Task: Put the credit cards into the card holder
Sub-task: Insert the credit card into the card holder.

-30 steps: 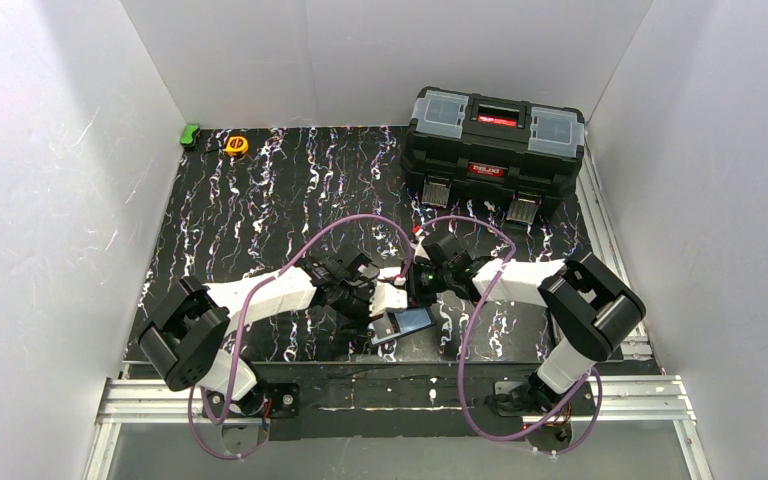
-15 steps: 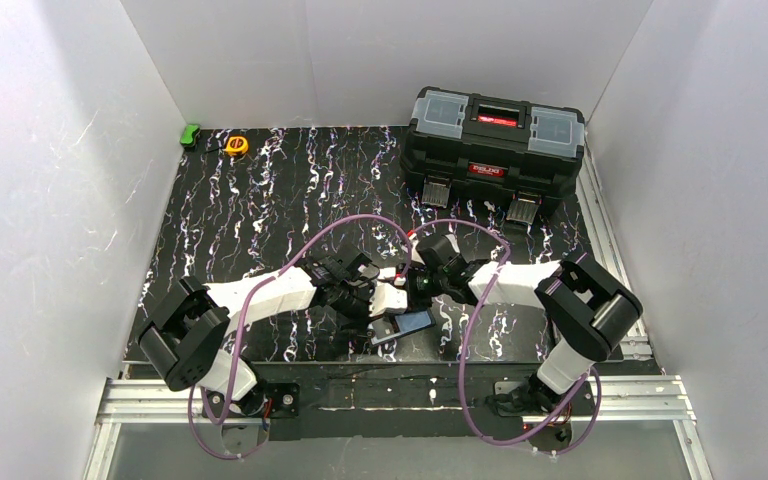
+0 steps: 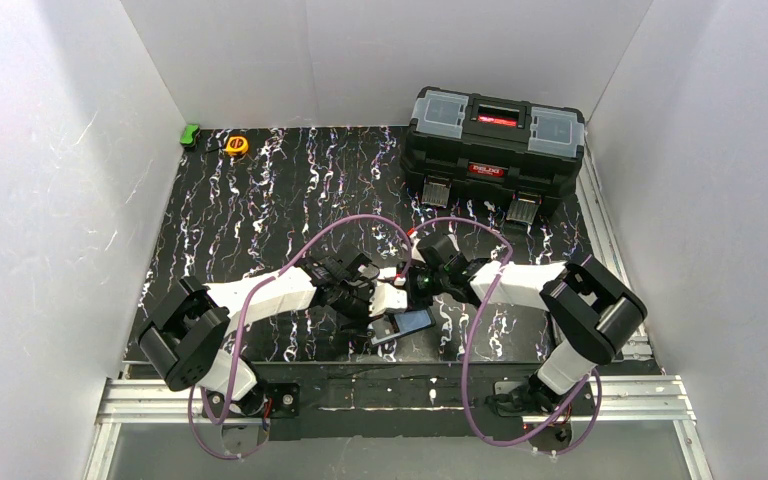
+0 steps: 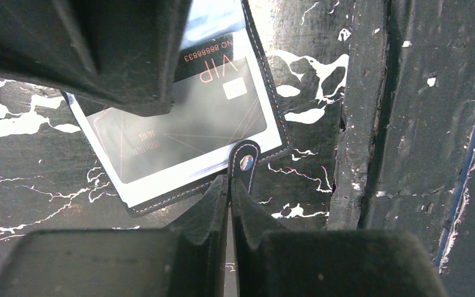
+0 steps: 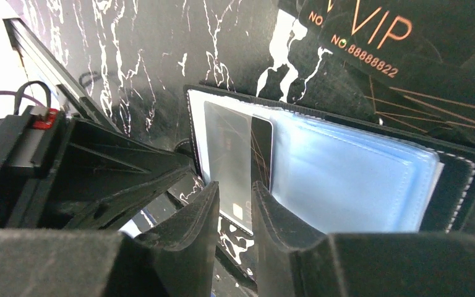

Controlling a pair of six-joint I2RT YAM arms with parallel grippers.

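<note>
The black card holder (image 3: 407, 323) lies open on the table near the front edge, its bluish sleeves (image 5: 352, 173) facing up. A dark VIP credit card (image 4: 185, 124) sits partly inside a clear sleeve, one end sticking out (image 5: 232, 148). My left gripper (image 4: 229, 180) is shut, tips at the holder's edge beside the clasp tab (image 4: 245, 162), with nothing showing between them. My right gripper (image 5: 235, 189) hovers over the card's protruding end with a narrow gap between its fingers, gripping nothing. More black VIP credit cards (image 5: 371, 37) lie just beyond the holder.
A large black toolbox (image 3: 495, 145) stands at the back right. A yellow tape measure (image 3: 237, 145) and a green object (image 3: 190, 134) lie in the back left corner. The table's front edge and metal rail (image 4: 371, 124) run close beside the holder.
My right gripper has edged left, closer to the left gripper above the holder. The left arm and the holder have stayed put.
</note>
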